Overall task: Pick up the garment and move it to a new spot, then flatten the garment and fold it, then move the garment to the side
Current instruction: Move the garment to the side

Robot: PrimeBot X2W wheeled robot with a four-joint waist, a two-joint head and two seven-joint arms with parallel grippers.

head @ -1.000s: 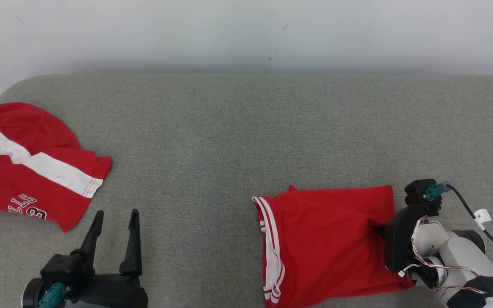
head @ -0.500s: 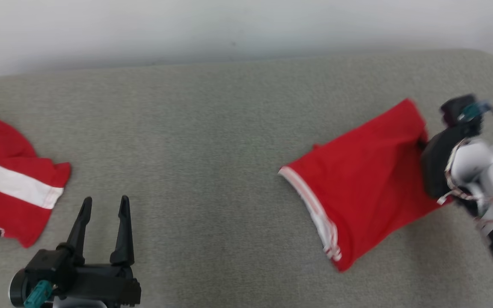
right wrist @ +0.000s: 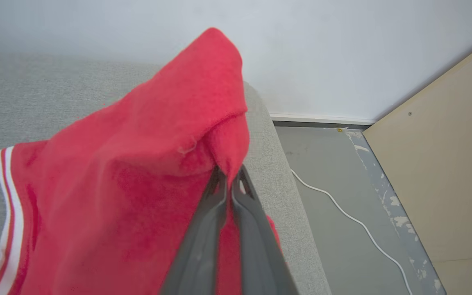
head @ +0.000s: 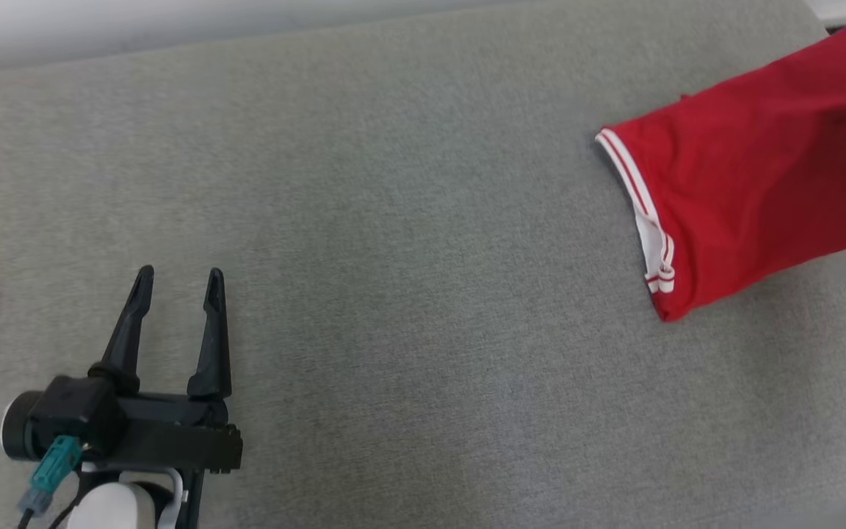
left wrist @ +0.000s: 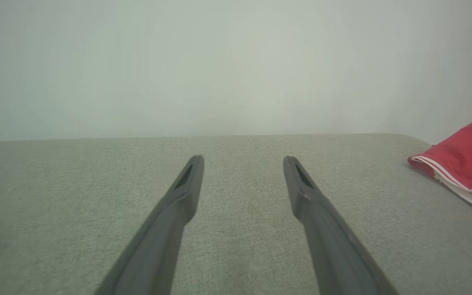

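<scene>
Here the garment [head: 746, 176], red with white striped trim, lies at the right end of the grey cushion [head: 393, 220], with one side lifted off it. My right gripper [right wrist: 230, 176] has its fingers pressed together on the middle of that side, pinching a tuck of red cloth at the tips, just over the cushion's right edge. Beyond that edge lies the floor [right wrist: 322, 164], with a white cable [right wrist: 342, 209] running across it. My left gripper [head: 181, 273] has its fingers spread and holds nothing. It sits low over the cushion's near left part, well apart from the garment.

Handling, as I judge it: the cloth is light, soft and limp, with no stiffness of its own. It drapes from the pinch while the rest trails on the cushion. The knit looks matte rather than slippery, so a fingertip pinch should hold, though catching only one layer would let the fold open. The best holds, I think, are the corners and the striped hem, where seams thicken the cloth. A hold in mid-panel would bunch it.

Risk: if I release this near the edge, the free corner could slide off the cushion's right end.
</scene>
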